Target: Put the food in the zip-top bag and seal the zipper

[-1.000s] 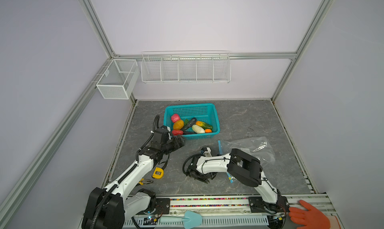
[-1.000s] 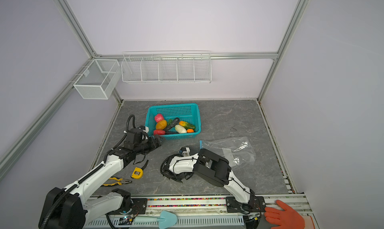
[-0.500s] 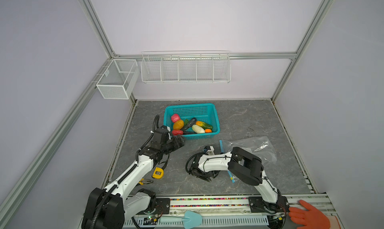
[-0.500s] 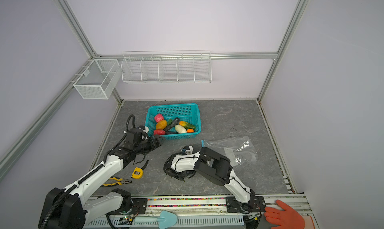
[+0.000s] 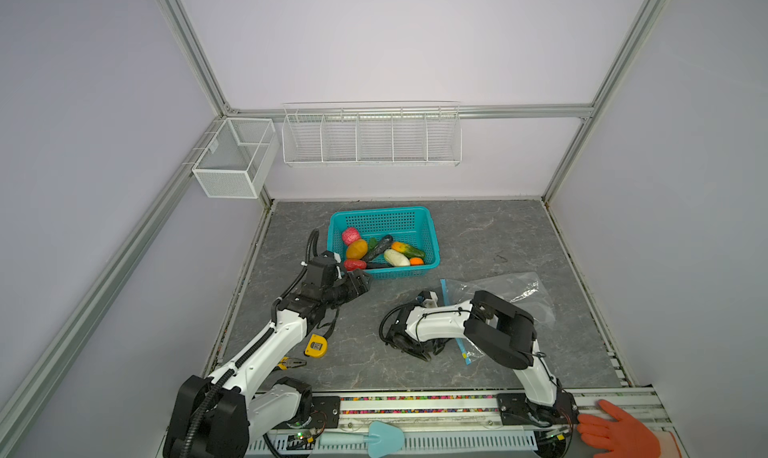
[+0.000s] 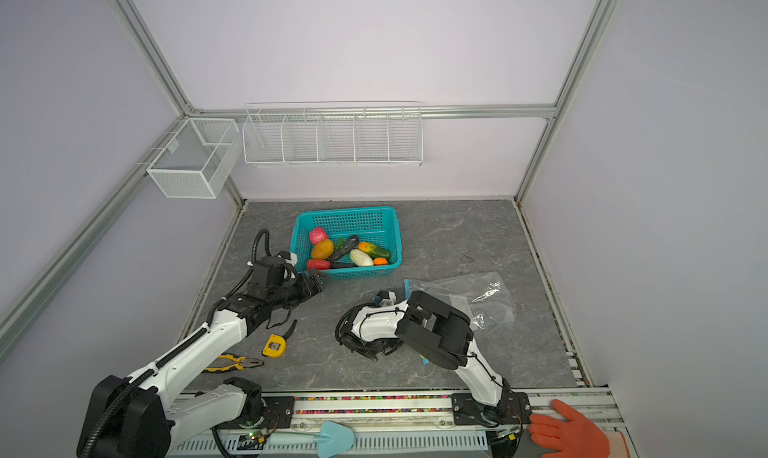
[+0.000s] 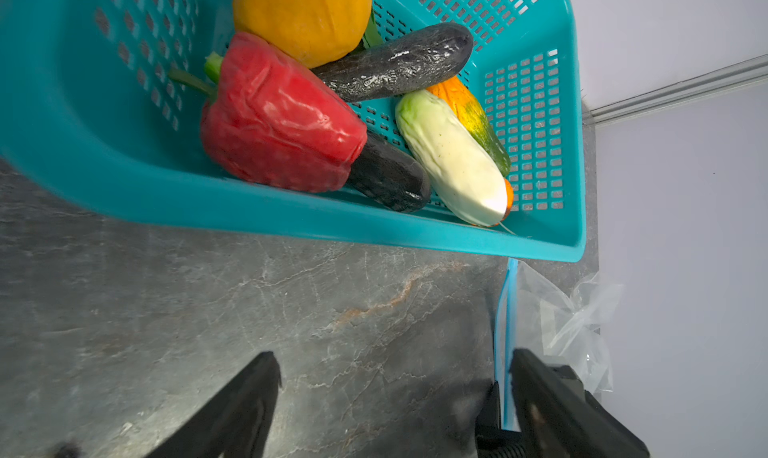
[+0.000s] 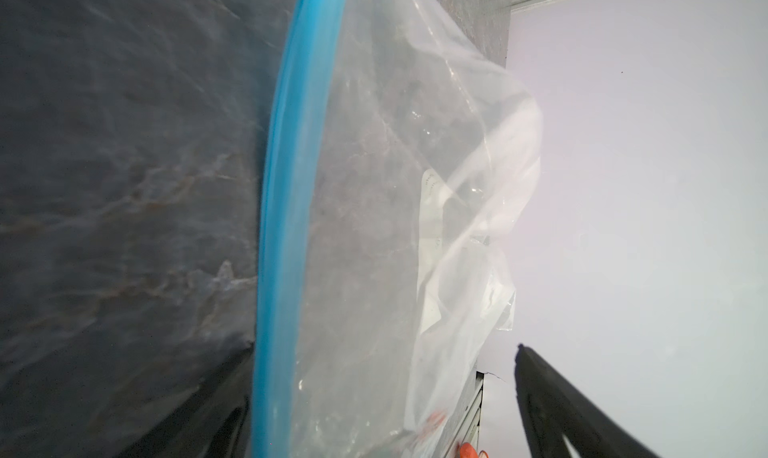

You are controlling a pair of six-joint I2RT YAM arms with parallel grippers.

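1 bag (image 5: pixel 498 288), 1 bskt (image 5: pixel 374 222), 1 pepper (image 7: pixel 282 119)

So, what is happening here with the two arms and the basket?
Two robot arms are about to bag toy food, it seems. All the food lies in the teal basket; the zip-top bag lies flat on the table with no food in it. The left gripper is open, just outside the basket near the red pepper. The right gripper is open over the bag's blue zipper. Neither holds anything.
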